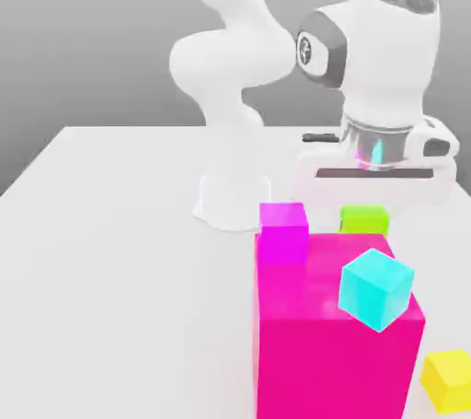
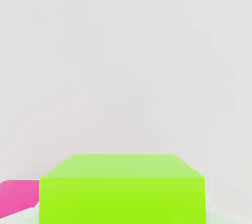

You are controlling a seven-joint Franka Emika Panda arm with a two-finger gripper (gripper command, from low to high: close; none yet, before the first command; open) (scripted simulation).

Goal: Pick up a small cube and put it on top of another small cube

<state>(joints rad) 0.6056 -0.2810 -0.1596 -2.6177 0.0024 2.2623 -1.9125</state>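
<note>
The small lime-green cube [image 1: 364,219] stands behind the big pink block [image 1: 331,334], which hides its lower part, so what it rests on cannot be told. My gripper [image 1: 370,198] hangs directly above it, its white hand almost touching the cube's top. In the hand view the lime-green cube [image 2: 122,188] is very close, with a strip of pink [image 2: 18,197] beside it. A small magenta cube [image 1: 283,231] sits just to the exterior view's left of the green one.
A cyan cube [image 1: 375,289] sits tilted at the pink block's top front corner. A small yellow cube [image 1: 448,378] lies on the white table [image 1: 110,251] at the exterior view's lower right. The arm's base [image 1: 230,201] stands behind the cubes.
</note>
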